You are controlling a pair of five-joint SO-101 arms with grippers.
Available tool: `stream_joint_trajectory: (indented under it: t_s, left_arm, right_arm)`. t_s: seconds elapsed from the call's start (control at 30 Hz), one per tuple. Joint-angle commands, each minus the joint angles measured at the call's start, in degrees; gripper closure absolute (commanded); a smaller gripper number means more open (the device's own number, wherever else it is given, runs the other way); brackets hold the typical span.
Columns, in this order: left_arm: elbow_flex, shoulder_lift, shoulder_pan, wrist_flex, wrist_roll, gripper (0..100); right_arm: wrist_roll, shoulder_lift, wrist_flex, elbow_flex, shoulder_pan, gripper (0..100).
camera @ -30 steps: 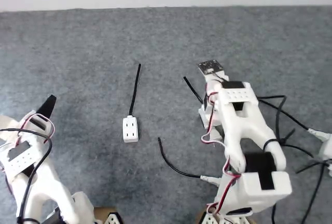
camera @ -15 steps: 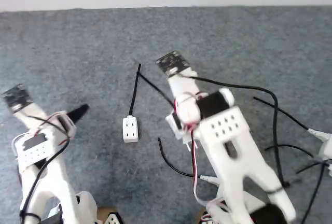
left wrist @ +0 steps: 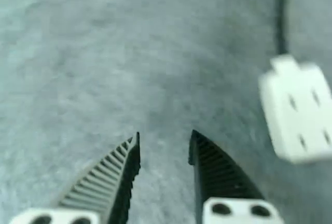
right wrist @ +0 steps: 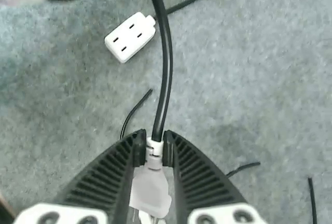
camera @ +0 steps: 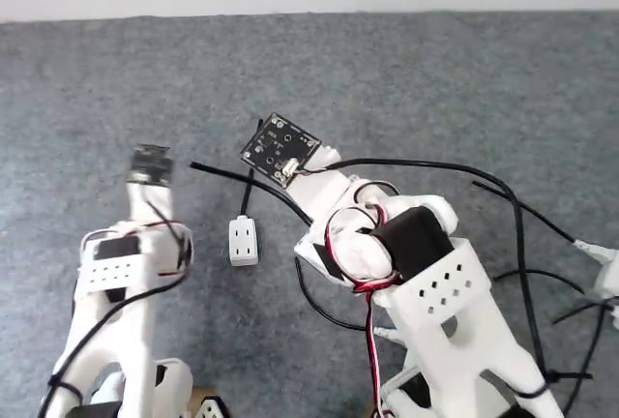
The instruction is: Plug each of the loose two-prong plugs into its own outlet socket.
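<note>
- Where the two arms lean in over the grey carpeted table (camera: 464,79), the white outlet socket (camera: 243,242) lies flat between them. Its black lead (camera: 252,166) runs straight away from the arms' bases.
- In both wrist views the outlet socket (right wrist: 129,36) shows two pairs of slots facing upward. All of them are empty.
- The left arm (camera: 116,287) stands at the near left, with its wrist over the carpet just beside the socket.
- The left gripper (left wrist: 163,145) has its jaws apart with nothing between them. Its ribbed black fingers (left wrist: 122,172) hang over bare carpet, and the socket (left wrist: 298,111) lies off to one side, apart from them.
- The right arm (camera: 435,283) reaches across from the near right, and its wrist board sits above the far part of the socket's lead.
- The right gripper (right wrist: 152,138) has its jaws clamped on a white two-prong plug (right wrist: 150,182), gripped at the end where the cord leaves. The prongs are hidden, and the plug is held clear of the socket.
- The plug's thick black cord (right wrist: 166,53) runs from the jaws close past one side of the socket. In the high view it crosses the lead and ends near the left arm's wrist.
- A thin black cord (camera: 311,300) curves loose on the carpet beside the right arm, apart from the socket.
- Further black cables (camera: 517,244) trail over the carpet on the right arm's outer side.
</note>
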Motion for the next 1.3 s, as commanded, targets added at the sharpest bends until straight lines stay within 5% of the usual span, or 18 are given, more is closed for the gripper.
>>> stream_joint_trajectory:
  t_s: [0.0,0.1,0.37,0.87,1.03,1.27]
  left_arm:
    - [0.4,-0.4,4.0,3.3,-10.9,87]
    - [1.5,-0.5,7.0,5.9,-17.5,87]
    - [1.5,-0.5,7.8,6.4,-18.3,87]
    - [2.0,-0.5,7.7,6.5,-18.4,87]
    - [1.9,-0.5,7.5,6.2,-18.1,88]
    - [2.0,-1.6,3.0,0.0,-8.4,88]
  right_arm:
    - [-0.8,-1.6,-3.3,-2.4,-1.6,99.1]
    - [-2.4,-1.6,-6.6,0.4,-3.0,99.1]
    - [-7.4,1.5,-15.8,8.2,-9.0,99.0]
    - [-12.7,14.0,-25.2,8.4,-8.4,99.0]
    - [-22.7,15.0,-30.0,9.1,-4.7,99.0]
    - [-31.6,16.0,-49.7,19.7,-1.8,99.0]
